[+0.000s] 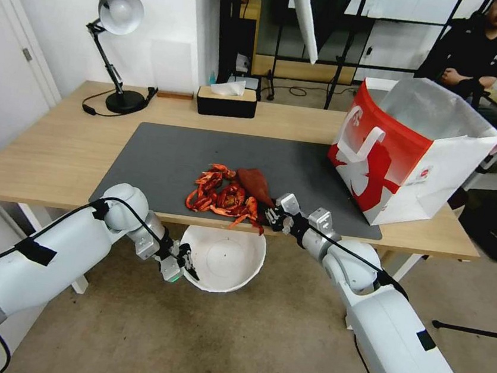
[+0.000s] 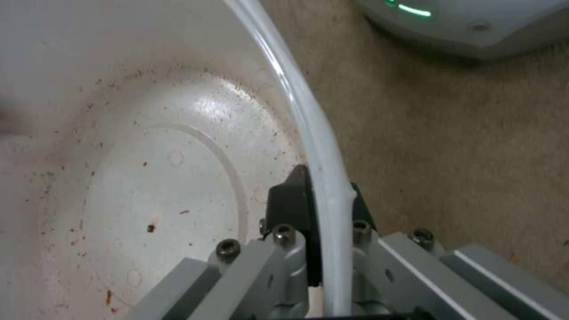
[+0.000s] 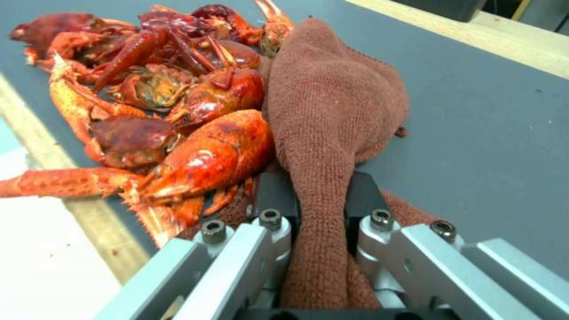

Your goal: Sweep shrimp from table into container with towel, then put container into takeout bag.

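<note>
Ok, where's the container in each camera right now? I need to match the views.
Head view: the container hangs below the table's near edge, left gripper on its rim.
Left wrist view: its stained inside, fingers clamping the rim.
Right wrist view: a white patch past the table edge, probably the container.
Shared landmark: the shrimp pile above it.

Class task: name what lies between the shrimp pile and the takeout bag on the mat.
In the head view, the towel lies against the shrimp, pinched by the right gripper; beyond it, bare grey mat reaches the takeout bag.
</note>
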`<state>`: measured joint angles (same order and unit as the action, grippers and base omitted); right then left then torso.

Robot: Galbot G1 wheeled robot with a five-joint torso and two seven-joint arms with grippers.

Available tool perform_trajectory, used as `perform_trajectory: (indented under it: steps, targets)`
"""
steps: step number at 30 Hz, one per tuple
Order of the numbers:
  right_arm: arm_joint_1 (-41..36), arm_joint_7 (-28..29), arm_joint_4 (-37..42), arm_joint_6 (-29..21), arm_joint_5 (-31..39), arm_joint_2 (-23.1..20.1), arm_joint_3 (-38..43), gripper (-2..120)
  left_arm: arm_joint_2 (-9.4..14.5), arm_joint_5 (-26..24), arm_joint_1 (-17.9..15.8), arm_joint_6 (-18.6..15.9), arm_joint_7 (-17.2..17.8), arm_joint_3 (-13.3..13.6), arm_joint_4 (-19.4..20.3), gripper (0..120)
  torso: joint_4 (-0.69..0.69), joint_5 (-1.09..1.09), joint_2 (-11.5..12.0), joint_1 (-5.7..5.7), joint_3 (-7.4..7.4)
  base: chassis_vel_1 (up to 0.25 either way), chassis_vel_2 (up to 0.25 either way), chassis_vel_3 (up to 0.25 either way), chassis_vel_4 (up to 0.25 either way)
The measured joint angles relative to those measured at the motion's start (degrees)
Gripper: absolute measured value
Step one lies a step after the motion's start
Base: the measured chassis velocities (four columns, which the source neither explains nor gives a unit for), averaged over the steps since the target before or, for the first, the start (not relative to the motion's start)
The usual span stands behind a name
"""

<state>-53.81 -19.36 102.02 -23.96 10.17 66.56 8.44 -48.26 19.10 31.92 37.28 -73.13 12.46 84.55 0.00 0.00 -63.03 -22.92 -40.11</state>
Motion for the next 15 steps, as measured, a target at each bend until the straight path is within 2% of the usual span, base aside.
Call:
perform_trajectory:
  steps: [15]
  targets:
    - [-4.2, 0.7, 4.1, -0.2, -1.4, 0.7, 1.6, 7, 0.1, 0.0, -0.1, 0.0, 0.0, -0.1, 0.0, 0, -0.01, 0.00, 0.0, 0.00, 0.00, 0.000, 0.000, 0.000, 0.000]
